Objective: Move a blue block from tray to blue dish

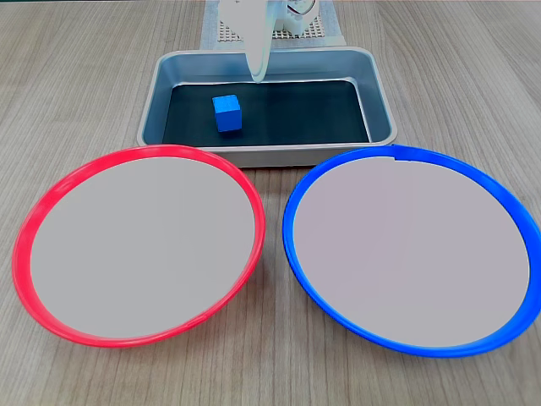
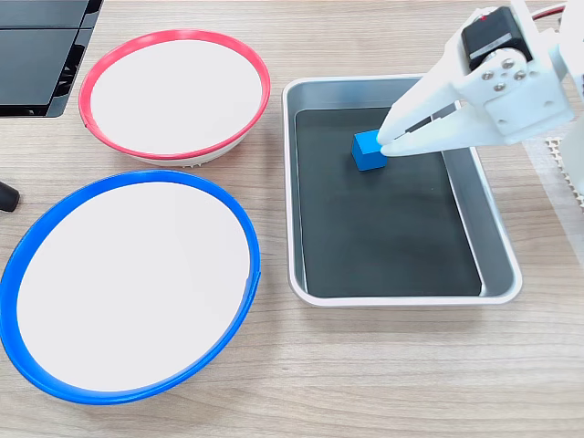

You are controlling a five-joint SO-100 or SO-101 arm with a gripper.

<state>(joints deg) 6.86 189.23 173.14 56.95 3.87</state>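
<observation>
Blue block [image 1: 226, 113] — one small plain cube, resting on the black inner floor of the tray [image 1: 385, 118], toward the left part of that floor in a fixed view; also seen in another fixed view [image 2: 368, 151], near the tray's [image 2: 290, 182] far end; not lifted.
Grey metal tray — rectangular, rounded corners, raised rim; set on the wood-grain table [image 1: 68, 76], behind both dishes in a fixed view.
Blue dish [image 1: 300, 245] — large, round, shallow, pale centre; nothing in it; just beside the tray [image 2: 239, 215].
Red dish [image 1: 25, 245] — same size, red rim [image 2: 91, 82]; likewise holding nothing; near the blue one, apart from it.
My claw [image 2: 387, 144] — white; fingers slightly parted, tips at the block's edge; whether they touch it I cannot tell; a white finger [image 1: 258, 59] hangs over the tray's back wall in a fixed view, and there the block sits clear of it.
</observation>
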